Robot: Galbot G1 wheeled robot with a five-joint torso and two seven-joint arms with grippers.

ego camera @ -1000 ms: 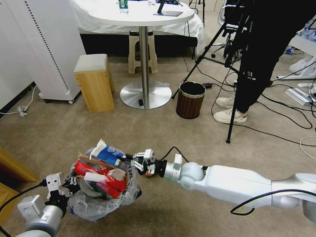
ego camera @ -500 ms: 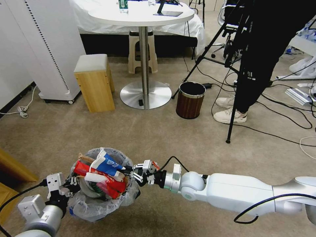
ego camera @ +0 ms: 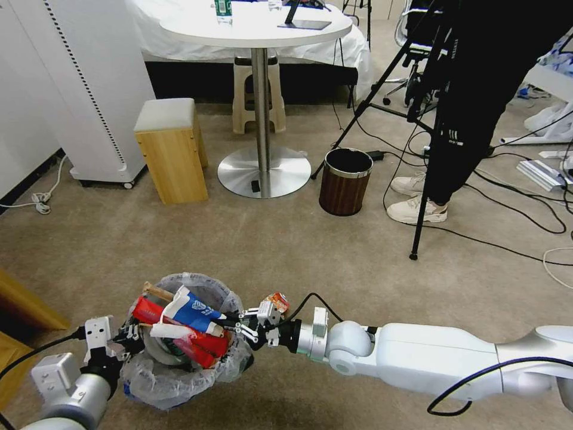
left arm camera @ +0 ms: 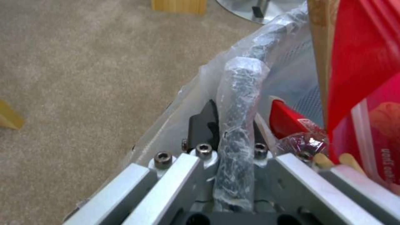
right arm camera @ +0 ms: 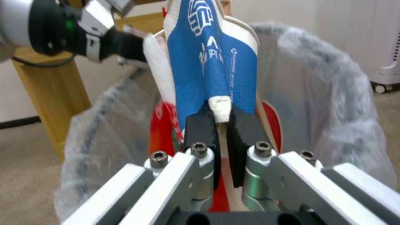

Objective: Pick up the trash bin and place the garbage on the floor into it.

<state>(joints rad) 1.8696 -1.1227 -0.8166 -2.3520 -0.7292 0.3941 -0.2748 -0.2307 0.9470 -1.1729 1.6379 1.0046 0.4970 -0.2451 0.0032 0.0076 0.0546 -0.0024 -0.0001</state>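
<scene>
The trash bin [ego camera: 179, 370], lined with a crinkly translucent bag, is at the lower left on the beige floor [ego camera: 286, 251]. My left gripper [ego camera: 128, 337] is shut on the bin's bag-wrapped rim [left arm camera: 239, 103]; the left wrist view shows the rim pinched between the fingers. My right gripper [ego camera: 234, 325] reaches in from the right and is shut on the edge of a blue-white paper cup [ego camera: 194, 307] [right arm camera: 217, 62] lying over the bin's mouth. Inside the bin lie a red packet [ego camera: 197, 345] [left arm camera: 358, 62] and a wooden stick [ego camera: 156, 291].
A dark brown wood-grain bin [ego camera: 345, 181] stands further off, beside the round table's metal base [ego camera: 264, 172]. A wooden stool [ego camera: 172, 149] is at the left, with a tripod leg [ego camera: 418, 233], cables and a person's sneakers [ego camera: 416, 210] at the right. Wooden furniture [ego camera: 24, 304] borders the left edge.
My right gripper has come down and toward the bin with the blue-white cup, which now lies lower over the litter inside. The left gripper keeps its hold on the rim.
</scene>
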